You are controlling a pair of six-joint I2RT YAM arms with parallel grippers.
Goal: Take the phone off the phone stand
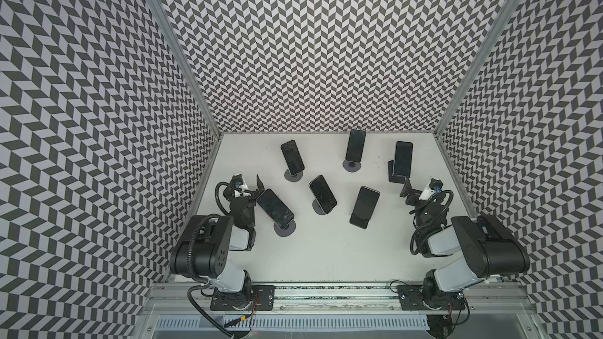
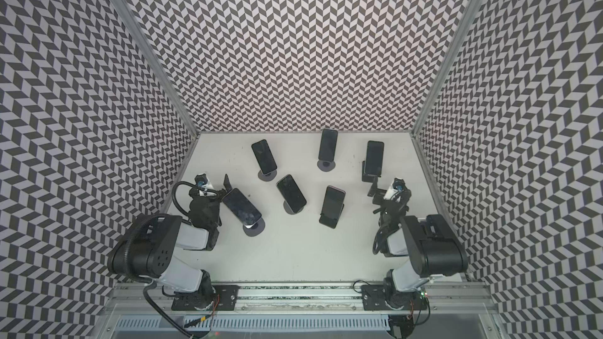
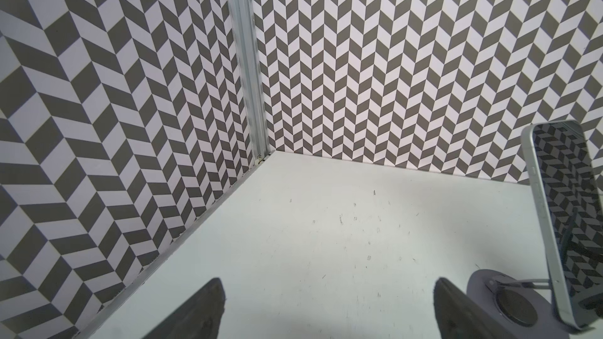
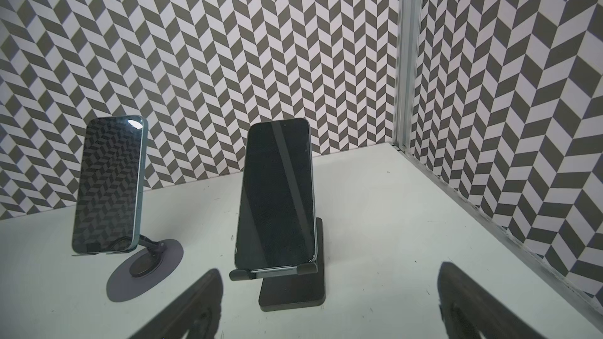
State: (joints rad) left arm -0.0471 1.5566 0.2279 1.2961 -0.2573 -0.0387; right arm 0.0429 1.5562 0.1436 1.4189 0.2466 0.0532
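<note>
White tabletop [image 1: 326,256] spreads wide, scuffed with small dark marks. Each claw is spread wide and pinches nothing. Straight ahead of the right claw [image 4: 331,275], close but untouched, a dark phone [image 4: 275,197] leans back on a black block stand [image 4: 293,291]. Off the left claw [image 3: 328,301], just past the finger [image 3: 456,311] nearer the table's middle, another phone [image 3: 567,223] leans on a round grey stand [image 3: 502,298], its base almost at that fingertip.

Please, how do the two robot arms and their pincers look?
The left arm and right arm have black rounded joints and pale grey links. A ribbed black hose loops along the left one; thin black cables hang on the right. The left pincer and right pincer have dark, tapered fingers.
</note>
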